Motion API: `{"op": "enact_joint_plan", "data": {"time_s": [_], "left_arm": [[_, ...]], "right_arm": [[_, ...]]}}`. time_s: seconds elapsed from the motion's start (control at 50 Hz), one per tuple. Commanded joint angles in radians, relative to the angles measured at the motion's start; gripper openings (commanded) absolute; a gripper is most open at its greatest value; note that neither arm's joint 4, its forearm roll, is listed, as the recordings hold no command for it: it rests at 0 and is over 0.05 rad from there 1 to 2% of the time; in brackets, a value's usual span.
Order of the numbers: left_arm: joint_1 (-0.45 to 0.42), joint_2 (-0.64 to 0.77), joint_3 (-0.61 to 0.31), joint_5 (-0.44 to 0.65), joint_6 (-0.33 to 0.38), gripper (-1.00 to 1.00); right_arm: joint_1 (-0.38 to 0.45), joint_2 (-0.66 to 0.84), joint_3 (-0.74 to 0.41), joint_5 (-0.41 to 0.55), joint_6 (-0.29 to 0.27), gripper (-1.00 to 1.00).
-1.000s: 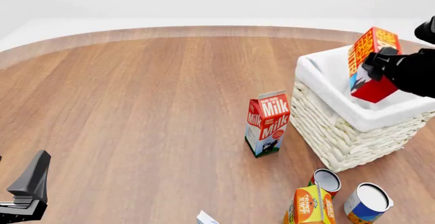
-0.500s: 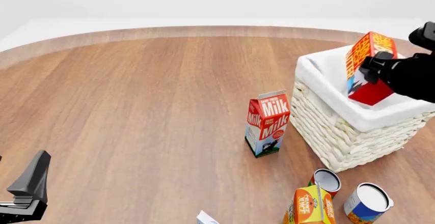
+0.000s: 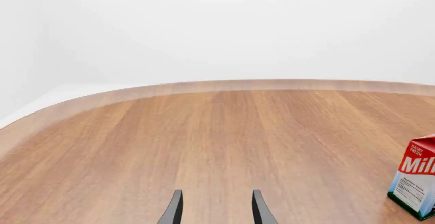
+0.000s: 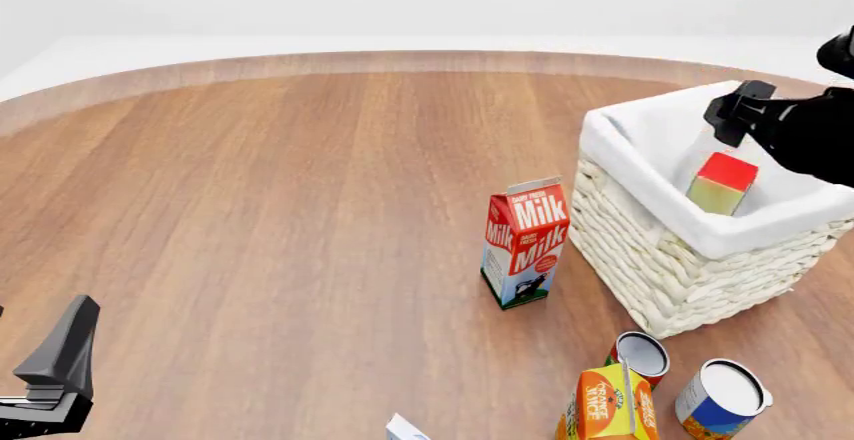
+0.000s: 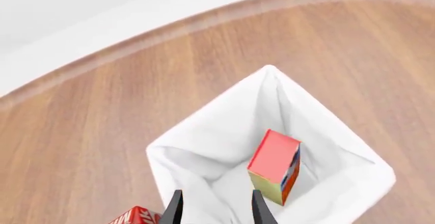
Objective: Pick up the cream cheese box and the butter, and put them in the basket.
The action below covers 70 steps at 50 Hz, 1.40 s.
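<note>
The butter [image 4: 722,184] stands on end inside the basket [image 4: 667,270], its red end face up, touching nothing but the white liner. In the right wrist view the butter [image 5: 275,165] sits deep in the basket [image 5: 204,137]. My right gripper [image 4: 731,118] hovers open above the basket's far side, apart from the carton; its fingers [image 5: 174,210] show a clear gap. Only a white and pale blue corner of the cream cheese box [image 4: 404,428] pokes in at the front edge. Low at the near left, my left gripper [image 4: 70,340] is open and empty, as its wrist view confirms [image 3: 216,210].
A red Milk carton [image 4: 526,242] stands just left of the basket, also seen in the left wrist view [image 3: 416,183]. An orange juice carton [image 4: 610,405] and two cans [image 4: 642,353] [image 4: 722,397] crowd the near right. Bare wood lies between the left gripper and the milk.
The right gripper has opened and let go of the butter, which dropped from above the rim down into the basket. The left arm has not moved.
</note>
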<state>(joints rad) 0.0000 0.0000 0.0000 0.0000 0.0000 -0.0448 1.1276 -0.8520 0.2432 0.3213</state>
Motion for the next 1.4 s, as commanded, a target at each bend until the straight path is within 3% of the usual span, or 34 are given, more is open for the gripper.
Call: {"op": "enact_joint_plan", "data": {"time_s": [0.02, 0.52, 0.9, 1.4], "left_arm": [[0.000, 0.000, 0.000, 0.000, 0.000, 1.00], [0.000, 0.000, 0.000, 0.000, 0.000, 1.00], [0.000, 0.000, 0.000, 0.000, 0.000, 1.00], [0.000, 0.000, 0.000, 0.000, 0.000, 1.00]], "right_arm": [[0.009, -0.032, -0.034, 0.046, -0.010, 1.00], [0.116, -0.098, -0.058, 0.122, -0.039, 1.00], [0.289, -0.155, -0.135, 0.256, -0.075, 1.00], [0.490, -0.167, -0.183, 0.340, -0.130, 1.00]]}}
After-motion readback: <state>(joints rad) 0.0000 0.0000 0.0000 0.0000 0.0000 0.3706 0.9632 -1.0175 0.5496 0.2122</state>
